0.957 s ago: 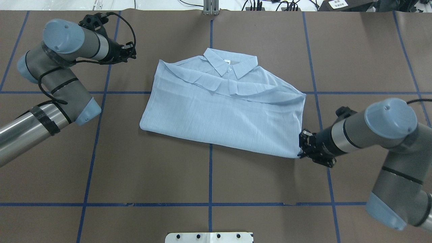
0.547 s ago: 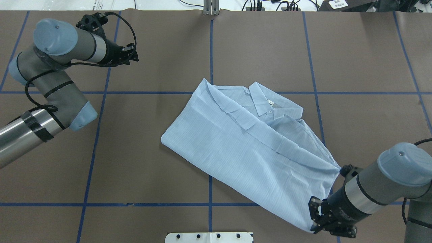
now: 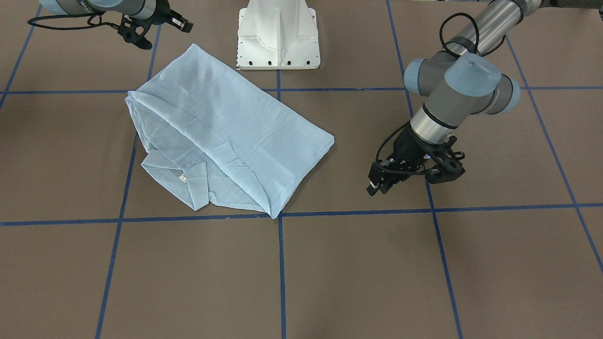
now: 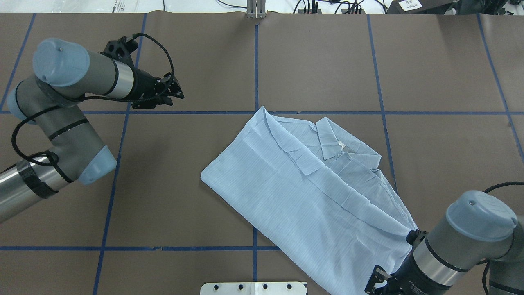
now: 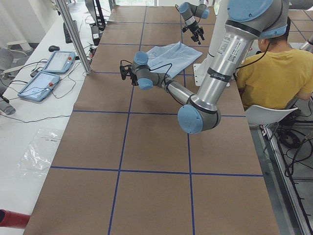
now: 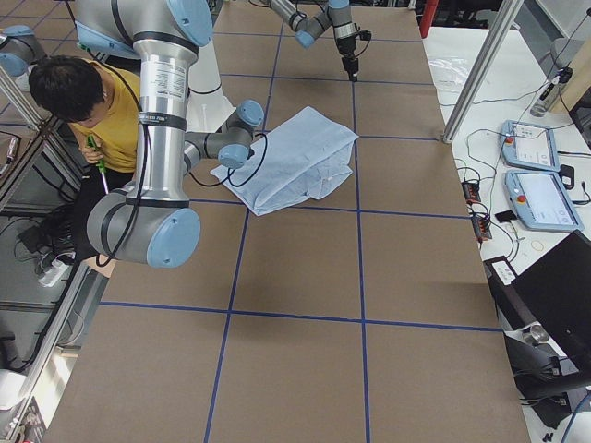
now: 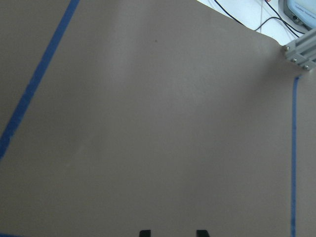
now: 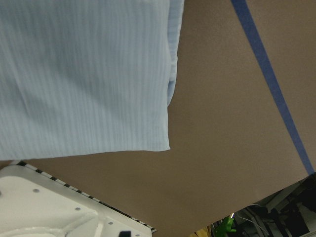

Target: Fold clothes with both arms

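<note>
The light-blue striped shirt (image 4: 303, 192) lies folded and flat, set diagonally on the brown table, with its collar (image 4: 333, 143) pointing away from the robot. Its hem corner (image 8: 163, 143) lies loose beside the white pedestal (image 8: 49, 207). My right gripper (image 3: 181, 23) hovers just off that corner, open, with no cloth between its fingers. In the overhead view the right gripper (image 4: 374, 282) sits at the bottom edge against the shirt's near end. My left gripper (image 4: 176, 92) is open over bare table, well to the left of the shirt (image 3: 221, 132).
The white pedestal (image 3: 278, 33) stands at the table's near edge, close to the shirt's hem. Blue tape lines (image 4: 256, 61) grid the brown table cover. A person in a yellow top (image 5: 274, 73) sits behind the robot. Tablets (image 6: 536, 194) lie on the far bench.
The right gripper dragged the shirt toward the robot and to the right, turning it diagonal, then let go of the hem corner. The left gripper moved a little toward the table's centre.
</note>
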